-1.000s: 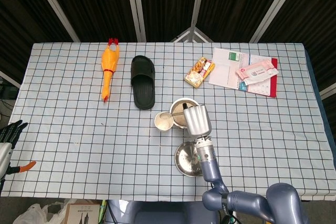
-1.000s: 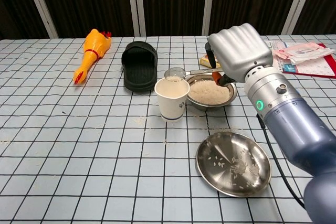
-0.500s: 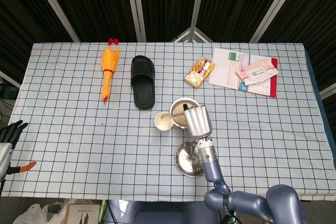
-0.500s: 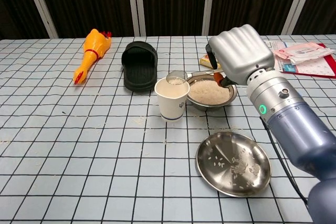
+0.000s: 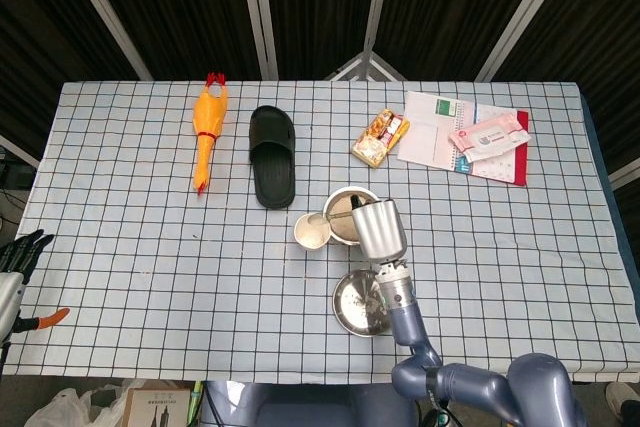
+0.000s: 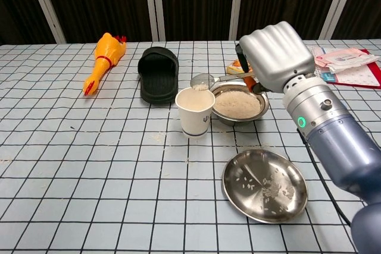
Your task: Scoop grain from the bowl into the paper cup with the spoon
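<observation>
Gripping the spoon [image 6: 205, 81] by its handle with the right robot hand [image 6: 274, 52], fingers wrapped tight around it. Holding the round end of the spoon just over the back rim of the paper cup [image 6: 195, 111], with a little grain [image 6: 237, 104] in it. Judging the step as tipping the scoop out into the cup.

Doing it well probably means turning the wrist slowly, staying right over the middle of the cup mouth, and not bumping the rim, since a light cup is likely tipping over easily. Going too fast is risking more grains landing on the bench [image 6: 89, 165], where a few are lying already.

Sitting just beside the cup: the bowl [image 6: 266, 106], full of grain. Sitting nearer the robot: a steel plate [image 6: 250, 197] with some loose grains on it.

Seeing the spoon and the grain clearly from the chest view only. Looking from the head view, finding the right robot hand [image 5: 377, 230] covering most of the spoon. Finding the left robot hand [image 5: 20, 252] only in the head view, far off at the bench edge, its fingers spread open.
</observation>
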Tool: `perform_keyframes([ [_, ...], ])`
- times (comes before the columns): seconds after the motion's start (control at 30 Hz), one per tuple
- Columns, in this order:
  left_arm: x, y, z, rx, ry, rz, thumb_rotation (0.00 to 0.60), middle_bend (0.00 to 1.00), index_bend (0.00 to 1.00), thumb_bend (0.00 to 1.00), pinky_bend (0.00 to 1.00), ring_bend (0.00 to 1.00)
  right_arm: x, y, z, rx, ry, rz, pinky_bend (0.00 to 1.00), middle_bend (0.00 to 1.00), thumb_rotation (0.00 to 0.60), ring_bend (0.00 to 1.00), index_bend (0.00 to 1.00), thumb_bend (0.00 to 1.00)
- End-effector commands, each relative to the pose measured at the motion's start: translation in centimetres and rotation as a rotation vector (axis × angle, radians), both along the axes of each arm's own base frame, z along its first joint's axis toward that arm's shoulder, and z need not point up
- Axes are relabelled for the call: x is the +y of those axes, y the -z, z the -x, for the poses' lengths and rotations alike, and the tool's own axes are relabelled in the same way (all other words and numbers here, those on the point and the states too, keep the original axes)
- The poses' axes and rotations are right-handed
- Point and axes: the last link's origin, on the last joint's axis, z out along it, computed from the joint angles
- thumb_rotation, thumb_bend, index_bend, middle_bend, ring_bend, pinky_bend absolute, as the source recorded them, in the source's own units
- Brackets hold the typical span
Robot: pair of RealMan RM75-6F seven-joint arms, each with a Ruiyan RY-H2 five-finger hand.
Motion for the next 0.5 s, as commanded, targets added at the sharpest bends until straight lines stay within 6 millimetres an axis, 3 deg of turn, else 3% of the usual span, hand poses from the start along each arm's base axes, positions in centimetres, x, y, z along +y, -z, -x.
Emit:
perform_keyframes([
  [0.03,0.0,0.0,0.0,0.0,0.0,0.0,0.6,0.0,0.0,0.0,0.0,0.0,0.2,0.2,0.3,0.001,0.0,-0.003,1.0,0.83,0.6,0.99,0.69,0.76],
  [0.3,0.0,0.0,0.0,-0.001,-0.001,0.001,0.6,0.0,0.0,0.0,0.0,0.0,-0.1,-0.2,-0.6,-0.027,-0.04,0.03,1.0,0.83,0.6,0.99,0.69,0.76],
  [0.5,0.0,0.0,0.0,-0.001,-0.001,0.001,0.6,0.0,0.0,0.0,0.0,0.0,0.4,0.5,0.5,0.011,-0.024,0.012,1.0,0.83,0.6,0.99,0.69,0.76],
])
